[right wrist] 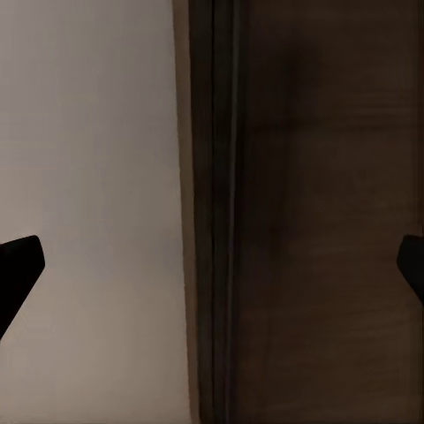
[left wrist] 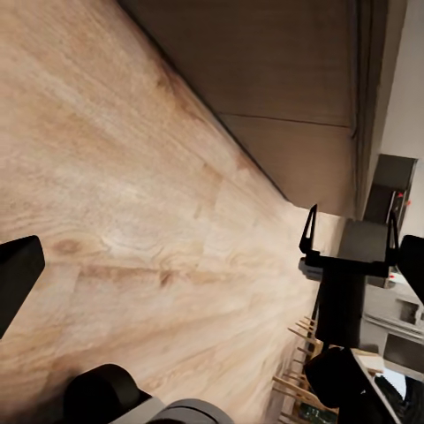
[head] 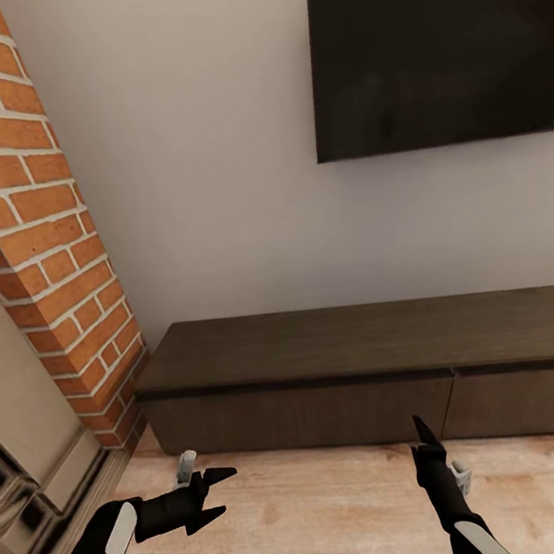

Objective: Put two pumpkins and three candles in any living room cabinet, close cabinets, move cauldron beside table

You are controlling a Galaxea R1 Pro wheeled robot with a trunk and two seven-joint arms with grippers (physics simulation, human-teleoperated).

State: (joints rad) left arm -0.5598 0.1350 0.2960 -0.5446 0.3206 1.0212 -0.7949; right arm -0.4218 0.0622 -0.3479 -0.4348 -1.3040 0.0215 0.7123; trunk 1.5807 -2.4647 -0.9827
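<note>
I have the pale wall (head: pixel 207 163) ahead of both pincers, with a big dark screen (head: pixel 432 36) mounted on it, high above the right pincer. A brick column (head: pixel 34 224) rises ahead of and above the left pincer, outboard of it. Wooden floor (head: pixel 331 517) runs beneath both arms.

The cabinet (head: pixel 371 369), long, low and dark brown, sits against the wall just ahead of both pincers, its fronts all shut and flush, with one seam between panels a little outboard of the right pincer. Its flat top is bare where I can see it.

My left pincer (head: pixel 223 495) hangs low over the floor, short of the cabinet's left end, fingers spread apart with nothing between them. Its wrist camera looks across the floorboards (left wrist: pixel 132 203) to the cabinet front (left wrist: pixel 274 79), and takes in the right pincer (left wrist: pixel 349 231) beyond.

My right pincer (head: pixel 421 429) points at the cabinet front close ahead, and its wrist camera shows both fingertips (right wrist: pixel 19 265) wide apart, empty, framing the cabinet's top edge (right wrist: pixel 216 212) against the wall.
</note>
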